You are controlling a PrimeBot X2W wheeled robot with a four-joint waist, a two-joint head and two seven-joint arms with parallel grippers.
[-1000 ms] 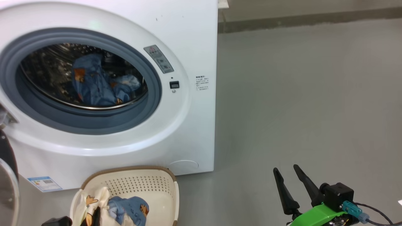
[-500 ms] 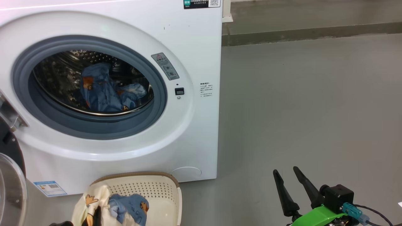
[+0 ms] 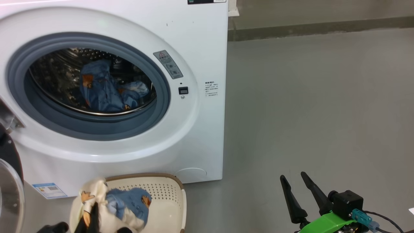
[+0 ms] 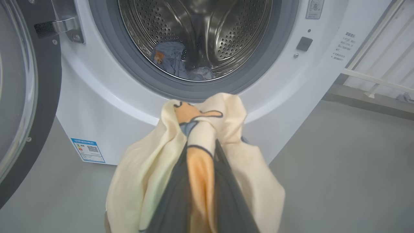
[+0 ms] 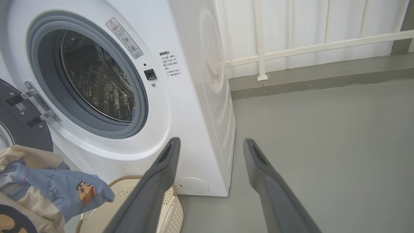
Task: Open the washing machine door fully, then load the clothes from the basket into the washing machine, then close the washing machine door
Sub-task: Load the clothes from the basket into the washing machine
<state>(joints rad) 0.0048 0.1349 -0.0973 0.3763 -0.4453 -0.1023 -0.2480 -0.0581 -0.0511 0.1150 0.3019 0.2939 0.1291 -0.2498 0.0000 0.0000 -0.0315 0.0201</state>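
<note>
Over grey floor [image 3: 307, 97], facing the washing machine [image 3: 200, 136] with its door [image 4: 19, 103] swung wide, pinches the clothes [image 3: 113, 207] in the narrowed left claw [image 4: 200, 145], now hoisted higher out of the basket [image 3: 161, 194] than a moment ago, likely bound for the drum [image 4: 233, 32] next; right claw [image 3: 292, 176] splayed, empty.

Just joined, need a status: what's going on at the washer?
The left end effector is shut on a cream garment, with a blue garment bunched against it, held up at the basket. The washer has its door open, and another blue piece already lies in the drum. The right end effector is open and empty, off to the side over the floor.
</note>
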